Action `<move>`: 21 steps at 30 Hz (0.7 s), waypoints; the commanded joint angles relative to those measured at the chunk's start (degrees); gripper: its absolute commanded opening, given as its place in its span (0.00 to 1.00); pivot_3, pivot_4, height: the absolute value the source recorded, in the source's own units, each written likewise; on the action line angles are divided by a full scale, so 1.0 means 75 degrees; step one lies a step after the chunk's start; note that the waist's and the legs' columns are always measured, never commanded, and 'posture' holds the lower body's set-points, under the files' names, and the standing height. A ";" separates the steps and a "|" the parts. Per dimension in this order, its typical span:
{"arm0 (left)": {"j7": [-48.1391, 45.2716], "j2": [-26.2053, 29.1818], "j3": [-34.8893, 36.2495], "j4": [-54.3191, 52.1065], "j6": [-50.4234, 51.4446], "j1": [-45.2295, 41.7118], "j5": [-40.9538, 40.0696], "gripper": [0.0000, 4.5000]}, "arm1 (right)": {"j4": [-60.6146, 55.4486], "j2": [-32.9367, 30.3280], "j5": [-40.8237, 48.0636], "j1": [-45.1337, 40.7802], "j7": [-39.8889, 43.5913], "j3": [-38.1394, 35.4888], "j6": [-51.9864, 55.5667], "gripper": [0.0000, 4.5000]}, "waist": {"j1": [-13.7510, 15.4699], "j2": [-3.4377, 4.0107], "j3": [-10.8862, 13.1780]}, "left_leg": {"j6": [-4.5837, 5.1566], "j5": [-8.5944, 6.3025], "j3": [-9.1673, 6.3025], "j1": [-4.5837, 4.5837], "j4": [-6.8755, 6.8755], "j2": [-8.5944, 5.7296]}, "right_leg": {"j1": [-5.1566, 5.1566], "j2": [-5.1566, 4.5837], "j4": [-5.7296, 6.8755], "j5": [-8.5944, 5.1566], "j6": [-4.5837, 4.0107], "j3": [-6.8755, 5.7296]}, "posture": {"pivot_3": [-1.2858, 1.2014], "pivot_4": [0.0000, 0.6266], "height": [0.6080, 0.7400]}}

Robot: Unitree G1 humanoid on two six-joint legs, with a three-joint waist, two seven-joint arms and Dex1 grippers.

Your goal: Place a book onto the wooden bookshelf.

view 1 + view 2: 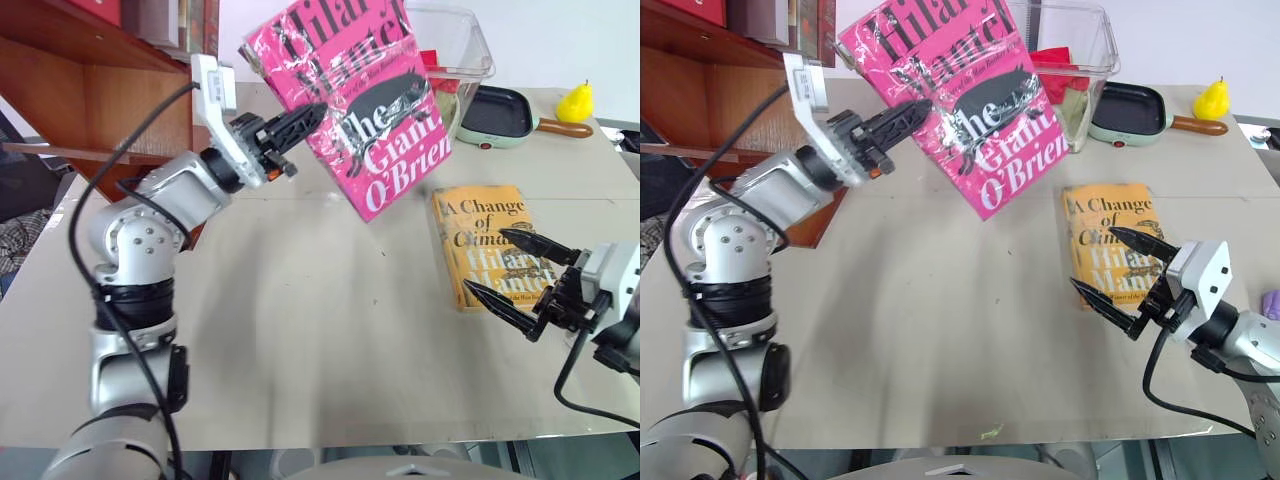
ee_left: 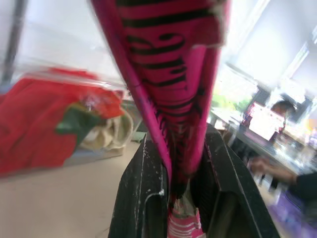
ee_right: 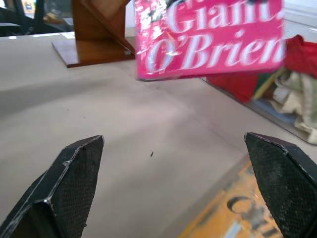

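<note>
The pink paperback (image 1: 355,100), lettered "Hilary Mantel, The Giant, O'Brien", hangs tilted in the air above the beige surface (image 1: 300,330), clear of it, its lower corner pointing down toward the middle of the surface. The left claw (image 1: 300,125) is clamped on the book's left edge; in the left wrist view the two black fingers (image 2: 143,193) press the pink cover from either side. The wooden bookshelf (image 1: 90,90) stands just to the left of the raised book, at the far left corner of the surface, with reddish-brown boards and a few books on its upper shelf; the right wrist view catches its flat base (image 3: 91,49) resting on the surface behind the book's lower edge.

To the right, a yellow-orange book (image 1: 490,245), "A Change of Climate", lies flat on the surface. The right claw (image 1: 515,275) hovers over that book's near end with its fingers spread wide and nothing between them.

Behind the pink paperback sits a clear plastic bin (image 1: 460,50) holding red and cream cloth. Further right along the far edge are a pale green frying pan (image 1: 500,115) with a wooden handle and a yellow pear-shaped object (image 1: 575,100).
</note>
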 commanded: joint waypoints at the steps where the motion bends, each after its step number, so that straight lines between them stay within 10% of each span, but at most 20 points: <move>1: -0.0836 0.0649 -0.0115 -0.0506 -0.1907 -0.0348 0.1962 0.05 | 0.0338 -0.0033 -0.0174 -0.0370 0.0263 0.0311 -0.0316 1.00 | 0.0006 -0.0002 0.0026 | 0.0000 0.0001 -0.0001 -0.0003 0.0001 0.0000 | -0.0001 0.0001 0.0000 -0.0006 -0.0011 0.0000 | 0.52 0.24 1.00; 7: -0.1842 0.2347 -0.0349 0.0090 -0.6338 -0.1127 0.5687 0.05 | 0.1121 -0.0021 -0.0287 -0.1174 0.0697 0.0742 -0.0581 1.00 | 0.0008 -0.0006 0.0053 | 0.0020 -0.0011 0.0003 -0.0011 0.0024 0.0001 | -0.0001 0.0005 0.0013 -0.0004 -0.0014 0.0006 | 0.52 0.24 1.00; 21: -0.4724 0.5762 0.3532 0.3034 -0.8243 0.1611 0.6261 0.05 | 0.3117 0.0244 -0.0558 -0.3139 0.1823 0.1587 -0.1245 1.00 | -0.0176 0.0024 0.0082 | 0.0035 -0.0020 0.0037 0.0016 0.0025 0.0029 | -0.0001 0.0020 0.0042 0.0010 0.0018 0.0019 | 0.52 0.24 1.00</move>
